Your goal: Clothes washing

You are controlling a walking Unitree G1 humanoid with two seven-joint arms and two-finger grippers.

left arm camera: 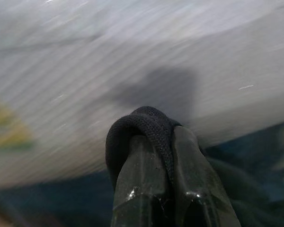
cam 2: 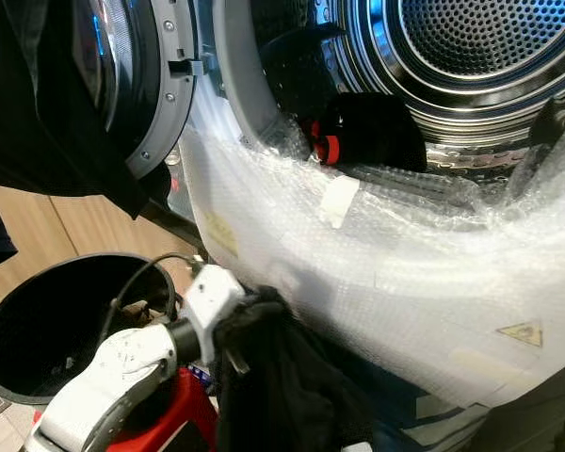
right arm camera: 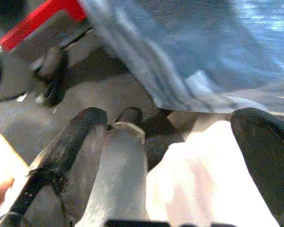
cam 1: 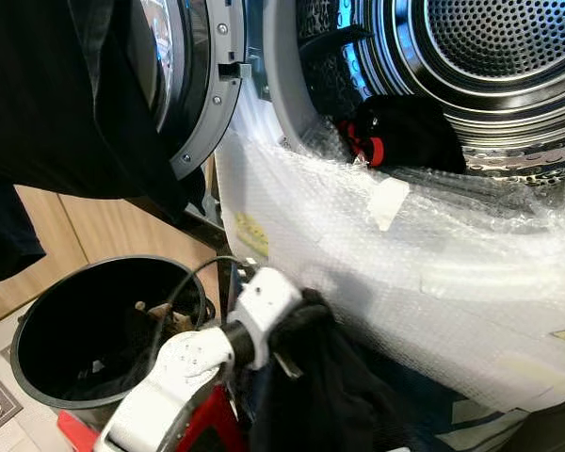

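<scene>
Lower left of the frame, the left arm (cam 1: pixel 184 372): a glossy white-silver shell, scuffed, with small dark screws dotting it. A black collar rings the wrist, then a white angular block. A thin black cable (cam 1: pixel 184 287) loops up over it. Its fingers (left arm camera: pixel 180 184) are shiny black, rounded. The right fingers (right arm camera: pixel 73 146) are black, long, dusty-looking.
</scene>
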